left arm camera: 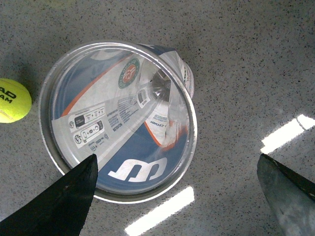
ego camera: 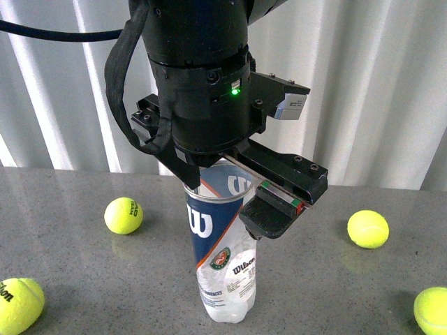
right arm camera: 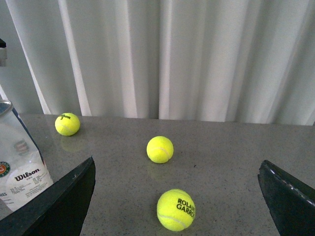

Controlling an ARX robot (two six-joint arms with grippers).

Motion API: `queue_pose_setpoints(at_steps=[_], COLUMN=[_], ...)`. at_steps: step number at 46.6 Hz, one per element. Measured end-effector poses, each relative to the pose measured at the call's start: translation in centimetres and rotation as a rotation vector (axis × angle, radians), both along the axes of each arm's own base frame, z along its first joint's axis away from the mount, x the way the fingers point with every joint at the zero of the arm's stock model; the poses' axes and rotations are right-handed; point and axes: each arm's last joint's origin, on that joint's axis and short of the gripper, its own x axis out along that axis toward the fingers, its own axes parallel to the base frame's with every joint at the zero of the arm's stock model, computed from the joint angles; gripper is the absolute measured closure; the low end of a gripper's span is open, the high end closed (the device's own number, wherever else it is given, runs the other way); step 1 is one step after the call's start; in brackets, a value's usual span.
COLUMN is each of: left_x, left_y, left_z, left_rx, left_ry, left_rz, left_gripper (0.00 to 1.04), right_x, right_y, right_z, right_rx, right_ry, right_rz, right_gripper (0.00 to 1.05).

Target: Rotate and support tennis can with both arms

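A clear plastic tennis can (ego camera: 220, 258) with a navy, white and orange label stands upright, near centre on the grey tabletop (ego camera: 84, 279), the left pincer (left arm camera: 175, 167) gaping empty above its rim, the right pincer (right arm camera: 176, 164) gaping empty apart from it, so rotating and supporting seem unstarted.

Four round yellow felt tennis balls (ego camera: 123, 215) lie two left, two right; one clear plastic navy-labelled tennis can (ego camera: 222, 251) stands.

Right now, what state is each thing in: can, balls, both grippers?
tennis can: standing on the table, lidless, empty.
left gripper: open at the can's top, not clamped.
right gripper: open, holding nothing.
tennis balls: loose on the table.
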Motion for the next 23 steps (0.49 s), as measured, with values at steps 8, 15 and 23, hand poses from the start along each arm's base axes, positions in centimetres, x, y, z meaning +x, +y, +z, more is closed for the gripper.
queue_pose_setpoints(at_steps=[8,15,23], left_x=[-0.2,-0.4,-1.1], left_y=[0.3,1.0,2.0], left_z=[0.8,2.8,3.9], left_rx=[-0.040,-0.171,-0.295], left_ry=[-0.007,-0.040,-0.062], left_rz=[0.018,0.064,0.124], left_gripper=[0.07,0.07,0.07], right_x=[0.0,0.0,0.0], right_y=[0.0,0.0,0.0], right_z=[0.0,0.0,0.0], right_rx=[0.000,0.000,0.000], right_ry=[0.000,0.000,0.000], right_rz=[0.000,0.000,0.000], right_gripper=[0.07,0.07,0.07])
